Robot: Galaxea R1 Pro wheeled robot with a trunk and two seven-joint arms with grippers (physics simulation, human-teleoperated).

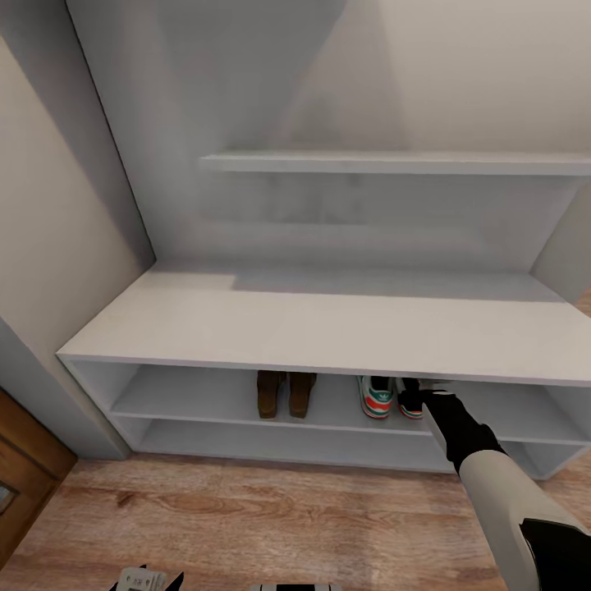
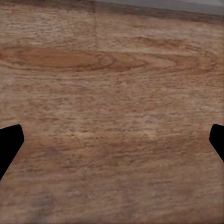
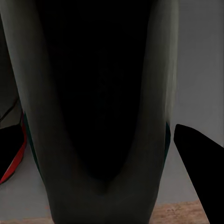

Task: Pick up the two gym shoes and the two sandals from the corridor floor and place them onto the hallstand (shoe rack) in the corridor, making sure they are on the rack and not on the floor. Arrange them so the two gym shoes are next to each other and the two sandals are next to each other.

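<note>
Both brown sandals point(image 1: 286, 393) stand side by side on the upper shoe shelf of the pale-grey hallstand point(image 1: 312, 328). To their right on that shelf sits a white gym shoe point(image 1: 377, 397) with green stripes and a red heel. The second gym shoe point(image 1: 407, 395) is right beside it, and my right gripper point(image 1: 416, 400) is shut on its heel end under the bench top. In the right wrist view this shoe's dark opening point(image 3: 102, 93) lies between the black fingers point(image 3: 200, 177). My left gripper point(image 2: 114, 128) hangs open over the bare wood floor point(image 2: 112, 93).
The bench top overhangs the shoe shelves just above my right gripper. An upper shelf point(image 1: 394, 162) crosses the back panel. A beige wall point(image 1: 49, 246) closes the left side, with a wooden door point(image 1: 20, 476) at lower left. Plank floor point(image 1: 246, 509) lies before the rack.
</note>
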